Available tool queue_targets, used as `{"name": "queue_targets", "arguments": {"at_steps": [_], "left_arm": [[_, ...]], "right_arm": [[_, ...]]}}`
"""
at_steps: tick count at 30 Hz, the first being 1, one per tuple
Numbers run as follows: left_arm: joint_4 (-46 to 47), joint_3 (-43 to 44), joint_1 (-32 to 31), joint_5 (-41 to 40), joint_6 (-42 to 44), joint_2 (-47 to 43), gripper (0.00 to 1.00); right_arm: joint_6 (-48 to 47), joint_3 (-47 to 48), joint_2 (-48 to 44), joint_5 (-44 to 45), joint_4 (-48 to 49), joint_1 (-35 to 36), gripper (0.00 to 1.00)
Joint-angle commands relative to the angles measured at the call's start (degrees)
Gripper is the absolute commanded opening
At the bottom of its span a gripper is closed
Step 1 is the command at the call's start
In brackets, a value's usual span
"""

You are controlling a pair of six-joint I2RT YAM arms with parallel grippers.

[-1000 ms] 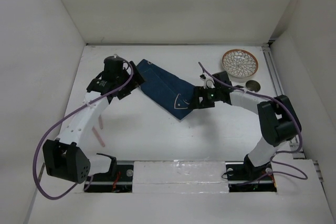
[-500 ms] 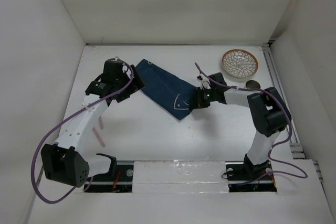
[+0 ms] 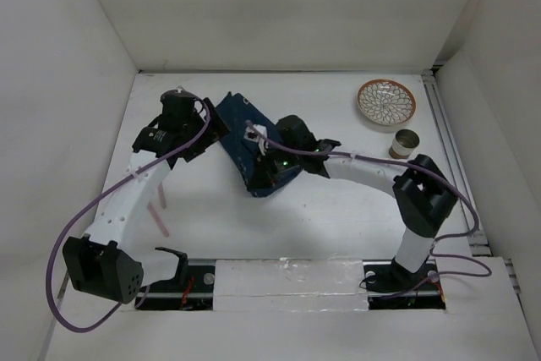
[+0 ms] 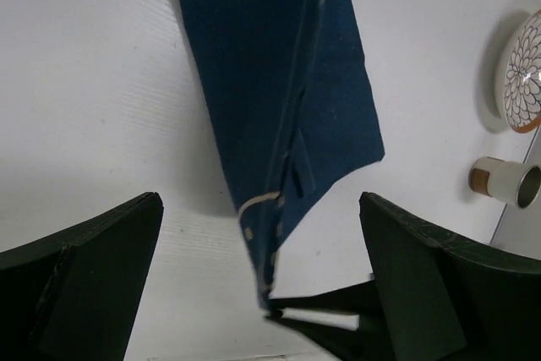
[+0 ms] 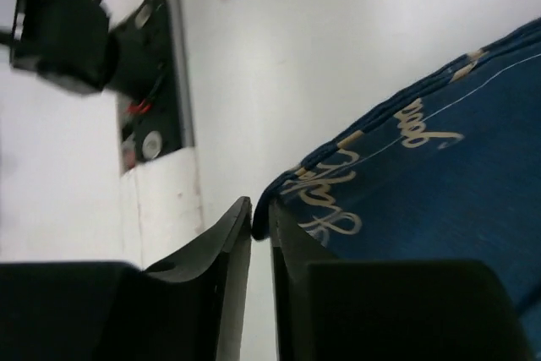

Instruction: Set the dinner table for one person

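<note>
A navy blue placemat [image 3: 239,128] lies bunched and partly folded on the white dinner table [image 3: 338,217], left of centre. My right gripper [image 3: 260,172] is shut on the mat's corner edge, and in the right wrist view that gripper [image 5: 260,209] pinches the hem of the placemat [image 5: 439,175] with its cream lettering. My left gripper [image 3: 215,127] hovers open at the mat's far left end. From the left wrist, the left gripper [image 4: 260,209] spans the narrow lifted end of the placemat [image 4: 279,82], jaws wide and apart from the cloth.
A patterned plate [image 3: 385,101] and a small cup [image 3: 405,142] stand at the back right; the plate [image 4: 520,73] and cup [image 4: 507,182] also show from the left wrist. Pink sticks [image 3: 159,209] lie near the left arm. White walls enclose the table.
My right gripper closed on the placemat's near corner and carried it left, unfolding the mat. The left arm shifted slightly back, still open.
</note>
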Motion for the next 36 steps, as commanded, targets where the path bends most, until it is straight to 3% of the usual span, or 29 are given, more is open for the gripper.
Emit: {"name": "queue_targets", "arguments": {"at_steps": [1,2,3,4,5,6,7,10,11,14,18,29,32,35,36], "left_arm": [[-0.9,0.1,0.0,-2.3,-3.2,-2.1,1.0],[-0.9,0.1,0.0,-2.8,-4.5,-2.1,1.0],[-0.9,-0.8,0.0,-2.8,-5.3,-2.6,1.0],[-0.9,-1.8,0.0,-2.8,-5.9,-3.3,1.0],[-0.1,-2.3,0.0,-2.8,-6.5,-3.3,1.0],[0.5,-3.0,0.0,-1.8,-7.2,-3.8,1.0],[1.7,-4.5,0.0,-1.0,-7.2,-3.8,1.0],[4.1,-6.8,0.0,3.0,-8.2,-3.8,1.0],[4.1,-8.2,0.0,3.7,-8.3,-3.3,1.0],[6.6,-11.3,0.0,5.1,-9.3,-1.0,1.0],[11.3,-15.1,0.0,8.7,-9.3,3.0,1.0],[17.4,-20.9,0.0,7.3,-12.6,12.7,1.0],[16.8,-21.5,0.0,6.7,-12.6,15.6,1.0],[15.5,-21.5,0.0,5.6,-13.1,18.8,1.0],[15.5,-21.5,0.0,5.6,-13.1,19.7,1.0]], "right_arm": [[-8.4,3.1,4.1,-10.5,-5.7,4.3,0.21],[-9.7,3.7,4.1,-11.0,-7.5,6.0,0.33],[-10.3,3.7,4.1,-10.4,-7.5,6.0,0.51],[-9.3,3.7,3.0,-5.9,-7.5,6.0,0.63],[-8.5,2.3,0.2,-3.0,-6.1,6.0,0.9],[-6.4,-0.3,-1.5,1.0,-5.0,6.0,1.0],[-5.4,-1.5,-3.2,10.9,-4.5,6.0,1.0],[-2.2,-3.8,-7.7,25.4,-5.0,6.7,1.0],[-2.2,-3.8,-7.7,34.9,-6.7,6.7,1.0],[0.6,-0.5,-4.7,47.5,-13.9,6.7,1.0],[0.6,3.4,0.9,49.2,-17.4,6.1,1.0],[0.1,9.9,11.1,53.6,-18.5,2.8,0.94],[-0.5,11.5,14.1,53.6,-19.8,2.8,0.79],[-0.5,12.2,14.8,53.6,-19.8,2.8,0.39],[-0.5,12.2,14.8,53.6,-19.8,2.8,0.33]]}}
